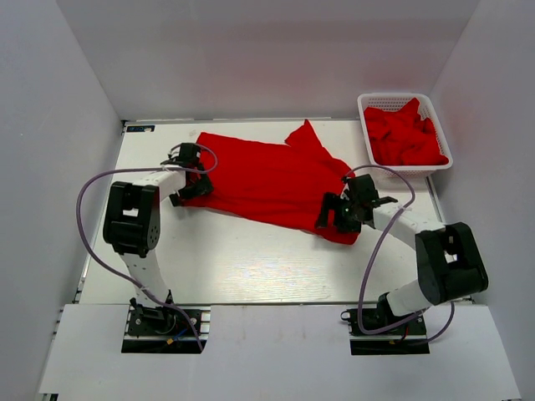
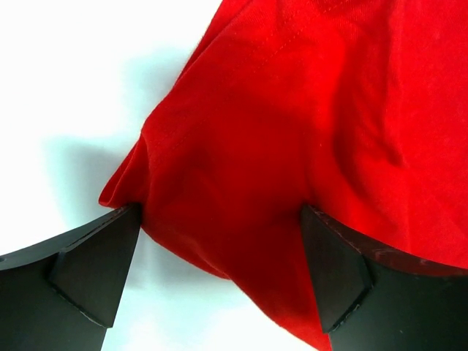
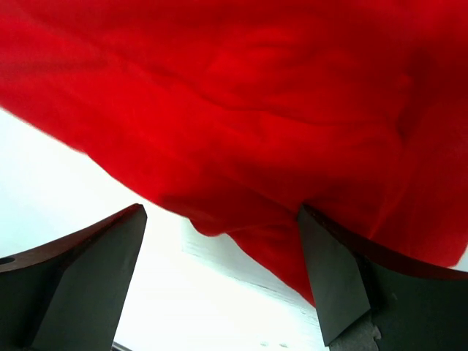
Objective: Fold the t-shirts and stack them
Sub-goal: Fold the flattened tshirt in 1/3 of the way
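Note:
A red t-shirt [image 1: 272, 180] lies spread across the middle of the white table. My left gripper [image 1: 191, 189] is open at the shirt's near left corner; in the left wrist view its jaws stand wide apart on either side of a bunched red corner [image 2: 219, 219]. My right gripper [image 1: 333, 214] is open at the shirt's near right edge; in the right wrist view the red cloth [image 3: 241, 131] hangs between and beyond the open jaws. Neither gripper holds the cloth.
A white basket [image 1: 435, 164] at the back right holds more crumpled red t-shirts [image 1: 404, 135]. White walls enclose the table on three sides. Bare table [image 1: 251, 263] lies between the shirt and the arm bases.

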You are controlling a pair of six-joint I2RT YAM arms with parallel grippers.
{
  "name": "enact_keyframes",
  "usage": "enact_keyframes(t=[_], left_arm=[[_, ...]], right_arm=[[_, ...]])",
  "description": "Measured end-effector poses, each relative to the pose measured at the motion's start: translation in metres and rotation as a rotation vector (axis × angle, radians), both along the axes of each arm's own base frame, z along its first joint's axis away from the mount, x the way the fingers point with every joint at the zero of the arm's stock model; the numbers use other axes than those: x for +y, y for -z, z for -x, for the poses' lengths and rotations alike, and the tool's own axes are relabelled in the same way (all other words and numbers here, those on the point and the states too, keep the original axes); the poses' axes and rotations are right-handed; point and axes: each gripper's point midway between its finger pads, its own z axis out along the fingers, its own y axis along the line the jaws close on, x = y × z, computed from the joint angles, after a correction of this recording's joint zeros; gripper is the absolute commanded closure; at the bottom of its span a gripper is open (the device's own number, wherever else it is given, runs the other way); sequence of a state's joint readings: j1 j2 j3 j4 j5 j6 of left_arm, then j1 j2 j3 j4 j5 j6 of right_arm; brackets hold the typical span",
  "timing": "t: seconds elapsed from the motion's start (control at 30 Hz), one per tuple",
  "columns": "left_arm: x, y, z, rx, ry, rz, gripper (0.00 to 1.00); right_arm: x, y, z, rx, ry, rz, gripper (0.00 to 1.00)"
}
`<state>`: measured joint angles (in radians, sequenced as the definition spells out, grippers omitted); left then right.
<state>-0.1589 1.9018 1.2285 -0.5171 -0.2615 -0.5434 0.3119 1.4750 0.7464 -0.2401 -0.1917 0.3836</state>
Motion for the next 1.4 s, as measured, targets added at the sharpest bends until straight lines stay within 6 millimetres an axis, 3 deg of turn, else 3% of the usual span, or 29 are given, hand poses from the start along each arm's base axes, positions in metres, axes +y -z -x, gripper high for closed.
enact_keyframes(t=[0.17,0.37,0.53,0.6,0.67,0.77,0.87,0.93,1.03,1.1,1.2,1.4], left_arm=[[0.002,0.001,0.036,0.023,-0.023,0.024,0.0],[0.001,0.001,0.089,0.045,-0.063,0.078,0.0],[0.001,0.0,0.156,0.108,-0.103,0.125,0.0],[0.002,0.0,0.187,0.158,-0.116,0.142,0.0],[0.001,-0.008,0.201,0.169,-0.115,0.157,0.0],[-0.002,-0.034,0.191,0.081,-0.095,0.185,0.0],[-0.006,-0.071,0.159,-0.041,-0.077,0.198,0.0],[-0.007,-0.094,0.134,-0.111,-0.07,0.195,0.0],[-0.009,-0.112,0.098,-0.162,-0.057,0.18,0.0],[-0.009,-0.111,0.077,-0.151,-0.055,0.158,0.0],[-0.008,-0.094,0.052,-0.1,-0.057,0.12,0.0],[0.004,-0.055,0.05,0.015,-0.075,0.044,0.0]], right_arm=[[-0.01,0.002,0.007,-0.019,0.122,-0.051,0.1],[-0.02,-0.002,0.043,-0.02,0.204,-0.114,0.1],[-0.046,-0.011,0.087,0.051,0.302,-0.03,0.1],[-0.056,-0.023,0.093,0.039,0.324,0.009,0.1],[-0.061,-0.036,0.091,0.01,0.324,0.031,0.1],[-0.057,-0.067,0.075,-0.087,0.259,0.027,0.1],[-0.05,-0.085,0.057,-0.155,0.188,0.031,0.1],[-0.042,-0.09,0.042,-0.177,0.135,0.039,0.1],[-0.024,-0.088,0.02,-0.176,0.043,0.061,0.1],[-0.01,-0.081,0.006,-0.162,-0.017,0.088,0.1],[0.008,-0.068,-0.018,-0.164,-0.082,0.148,0.1],[0.026,-0.039,-0.042,-0.168,-0.169,0.249,0.11]])
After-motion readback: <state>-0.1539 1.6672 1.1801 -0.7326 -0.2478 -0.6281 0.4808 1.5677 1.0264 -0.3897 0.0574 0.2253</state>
